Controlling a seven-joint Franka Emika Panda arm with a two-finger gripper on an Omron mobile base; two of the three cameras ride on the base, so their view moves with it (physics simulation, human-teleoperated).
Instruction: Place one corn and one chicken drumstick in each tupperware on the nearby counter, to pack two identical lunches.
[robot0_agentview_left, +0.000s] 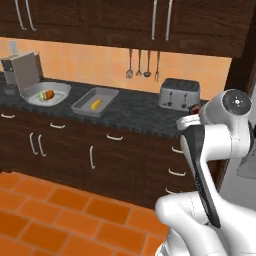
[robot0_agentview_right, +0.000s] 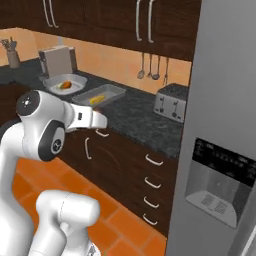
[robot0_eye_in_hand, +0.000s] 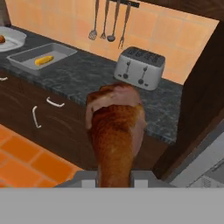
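In the hand view my gripper (robot0_eye_in_hand: 114, 178) is shut on a glossy orange-brown chicken drumstick (robot0_eye_in_hand: 116, 127), which stands up in front of the camera, out in front of the counter (robot0_eye_in_hand: 87, 75). On the counter the darker grey tupperware tray (robot0_agentview_left: 82, 106) holds one yellow corn (robot0_agentview_left: 96, 104). To its left the pale rounded tupperware tub (robot0_agentview_left: 59, 90) holds a corn (robot0_agentview_left: 41, 96) and a second drumstick (robot0_agentview_left: 49, 94). Both containers lie well to the left of my hand and farther away.
A silver toaster (robot0_agentview_left: 179, 94) stands on the counter right of the tray, with utensils (robot0_agentview_left: 143, 64) hanging on the orange wall behind. Dark drawers (robot0_agentview_left: 105, 155) run below. A grey fridge (robot0_agentview_right: 222, 150) stands at the right. The floor has orange tiles (robot0_agentview_left: 55, 215).
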